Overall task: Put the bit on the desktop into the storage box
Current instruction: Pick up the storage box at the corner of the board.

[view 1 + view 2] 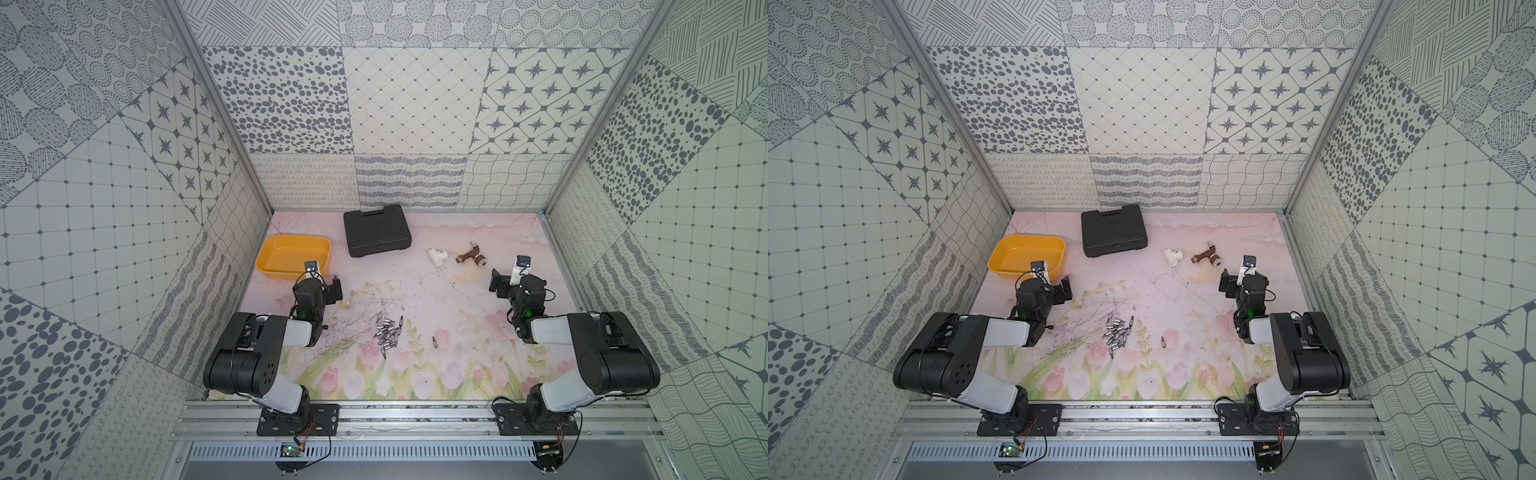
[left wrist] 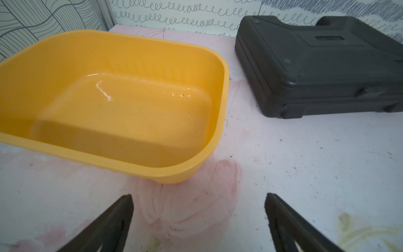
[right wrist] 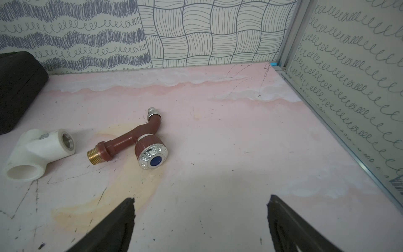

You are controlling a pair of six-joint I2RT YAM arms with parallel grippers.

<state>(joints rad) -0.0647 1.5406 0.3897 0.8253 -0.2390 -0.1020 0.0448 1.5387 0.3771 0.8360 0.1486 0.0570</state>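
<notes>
Reference for all places: the pile of bits (image 1: 386, 332), lying on the floral desktop (image 1: 457, 299) and seen in both top views.

Near side. One silver bit (image 1: 383, 353) lies at the near edge of the pile. A lone bit (image 1: 434, 343) lies to the right of the pile, near but not touching. In the pile itself the short silver bits lie flat, crowded and partly touching. Count not readable.

Mid field. The left gripper (image 2: 199, 196) is left of the pile and a little beyond it. Its jaws are spread wide with nothing between them. The right gripper (image 3: 201, 199) is right of the pile and beyond it, well apart. Its jaws are likewise wide and grip nothing.

Far side. The storage box (image 1: 291, 255), yellow, sits flat on the desktop beyond the pile to the left, well apart from it. The left wrist view looks into it over the fingertips, and its floor is glossy. Every bit noted lies on the desktop, outside it. The white pipe tee (image 1: 437, 255) and the brown tap (image 1: 469, 254) lie beyond the pile to the right. They are side by side, close but not touching in the right wrist view. The black tool case (image 1: 376, 232) is farthest, straight beyond the pile, lid shut.
</notes>
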